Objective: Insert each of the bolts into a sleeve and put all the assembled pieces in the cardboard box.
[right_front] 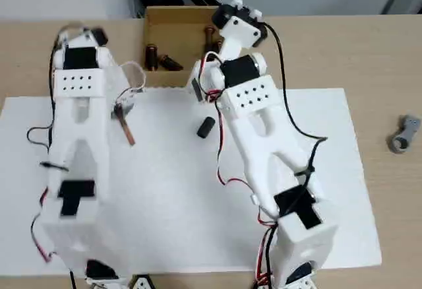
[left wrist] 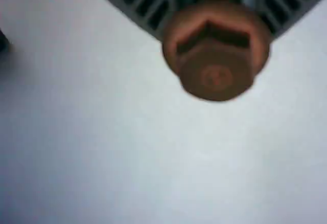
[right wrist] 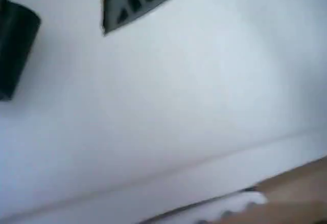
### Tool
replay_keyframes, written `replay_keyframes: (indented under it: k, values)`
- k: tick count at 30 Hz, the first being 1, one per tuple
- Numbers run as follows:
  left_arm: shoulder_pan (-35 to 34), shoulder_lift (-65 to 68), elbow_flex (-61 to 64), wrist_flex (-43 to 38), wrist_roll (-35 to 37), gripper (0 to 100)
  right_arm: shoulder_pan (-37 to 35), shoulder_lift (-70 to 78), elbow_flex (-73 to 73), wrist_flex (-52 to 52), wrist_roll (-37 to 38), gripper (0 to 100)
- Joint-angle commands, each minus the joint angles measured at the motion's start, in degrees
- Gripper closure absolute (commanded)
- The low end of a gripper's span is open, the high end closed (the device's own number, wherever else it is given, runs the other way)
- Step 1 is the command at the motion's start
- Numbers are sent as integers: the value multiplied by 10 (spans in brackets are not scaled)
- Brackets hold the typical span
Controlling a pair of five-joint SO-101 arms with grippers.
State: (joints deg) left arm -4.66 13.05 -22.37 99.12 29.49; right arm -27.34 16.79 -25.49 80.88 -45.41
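Observation:
My left gripper (right_front: 122, 112) is shut on a brown bolt (right_front: 127, 130), held over the left part of the white sheet with its shaft slanting down. In the left wrist view the bolt's hexagonal head (left wrist: 215, 55) faces the camera, clamped between ribbed fingers (left wrist: 138, 4). A black sleeve (right_front: 206, 127) lies on the sheet's middle and shows in the right wrist view too (right wrist: 15, 47). My right gripper (right_front: 198, 90) hangs just behind the sleeve, near the cardboard box (right_front: 173, 17). Several dark-and-brown assembled pieces (right_front: 153, 57) lie in the box.
The white sheet (right_front: 171, 196) covers most of the wooden table between the arms. A small grey part (right_front: 403, 134) lies on the bare wood at the far right. The box sits against the sheet's far edge.

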Motion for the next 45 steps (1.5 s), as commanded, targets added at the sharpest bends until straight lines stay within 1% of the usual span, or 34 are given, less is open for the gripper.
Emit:
replay_keyframes:
  k: [1,4,7,11,20,24,33,45]
  values:
    - [6,-123,1,12,-27,995,-5,15,-18,4,-12,862]
    - [-7,-183,16,12,-47,995,-5,40,-18,1,-12,860]
    - [-25,-241,41,12,-51,995,-5,61,-18,-2,-13,859]
    - [-41,-309,85,12,-53,995,-5,89,-18,-2,-45,858]
    - [-44,-423,171,12,-54,995,-7,134,-18,-26,-49,858]
    - [-44,-451,187,12,-72,995,-13,145,-18,-27,-50,858]
    - [-44,-487,227,12,-72,995,-15,178,-18,-48,-50,858]
    - [-44,-505,230,12,-72,995,-15,213,-18,-56,-49,863]
